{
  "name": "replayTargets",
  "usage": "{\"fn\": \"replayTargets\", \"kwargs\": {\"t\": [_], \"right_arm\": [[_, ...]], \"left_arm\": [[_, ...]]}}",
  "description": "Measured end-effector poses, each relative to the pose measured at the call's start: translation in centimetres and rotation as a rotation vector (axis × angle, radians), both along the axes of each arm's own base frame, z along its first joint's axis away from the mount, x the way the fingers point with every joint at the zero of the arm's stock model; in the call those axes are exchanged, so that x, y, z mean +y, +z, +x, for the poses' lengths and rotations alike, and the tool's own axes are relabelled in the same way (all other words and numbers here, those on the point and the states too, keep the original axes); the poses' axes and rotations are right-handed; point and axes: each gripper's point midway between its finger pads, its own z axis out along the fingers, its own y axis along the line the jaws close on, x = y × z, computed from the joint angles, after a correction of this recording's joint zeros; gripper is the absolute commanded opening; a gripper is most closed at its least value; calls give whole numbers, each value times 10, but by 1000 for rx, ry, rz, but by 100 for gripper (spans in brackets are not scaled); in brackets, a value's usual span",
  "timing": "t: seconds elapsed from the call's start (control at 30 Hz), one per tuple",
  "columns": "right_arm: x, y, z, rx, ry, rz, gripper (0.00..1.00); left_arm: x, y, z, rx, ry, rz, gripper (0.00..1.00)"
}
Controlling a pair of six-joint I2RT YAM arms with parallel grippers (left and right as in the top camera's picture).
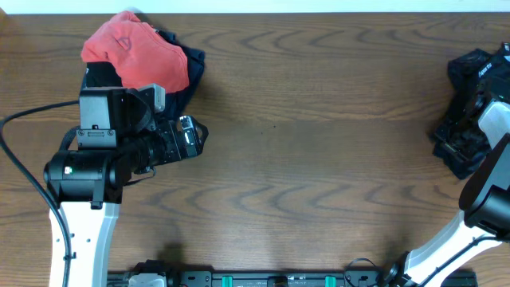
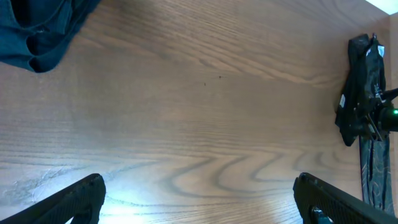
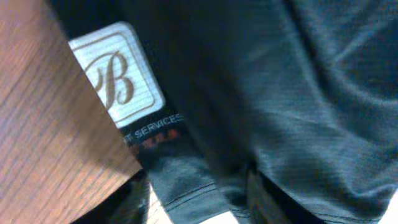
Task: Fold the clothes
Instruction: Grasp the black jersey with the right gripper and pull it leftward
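The black jersey (image 1: 468,73) lies bunched at the table's far right edge. It also shows at the right of the left wrist view (image 2: 359,93). In the right wrist view its dark fabric (image 3: 280,93) fills most of the frame, with a white logo patch (image 3: 118,74). My right gripper (image 3: 196,202) has a fold of the jersey's hem between its fingers; in the overhead view it (image 1: 458,142) sits on the bundle. My left gripper (image 1: 198,135) is open and empty over bare wood, left of centre (image 2: 199,202).
A coral-red garment (image 1: 131,49) lies at the back left on a navy garment (image 1: 190,68), whose edge shows in the left wrist view (image 2: 37,31). The wooden table (image 1: 319,143) spreads between the arms. A black cable (image 1: 24,119) loops at the left.
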Motion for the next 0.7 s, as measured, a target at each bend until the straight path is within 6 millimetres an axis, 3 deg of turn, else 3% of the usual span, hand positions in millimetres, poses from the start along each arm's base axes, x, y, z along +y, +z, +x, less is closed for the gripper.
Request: {"fn": "replayTargets", "kwargs": {"t": [0.13,0.27,0.37,0.5,0.7], "right_arm": [[-4,0,-3,15,-7,-22,1],[-1,1,-3,16,-10,-10,1],[14,0,0,20,19,21,1],[59,0,11,27,131,86,1],[170,1,22,63,422,156,1]], "left_arm": [[0,0,-1,3,0,0,98],[0,0,-1,3,0,0,98],[0,0,-1,4,0,0,98],[0,0,-1,4,0,0,98],[0,5,0,-27,0,-1,98]]}}
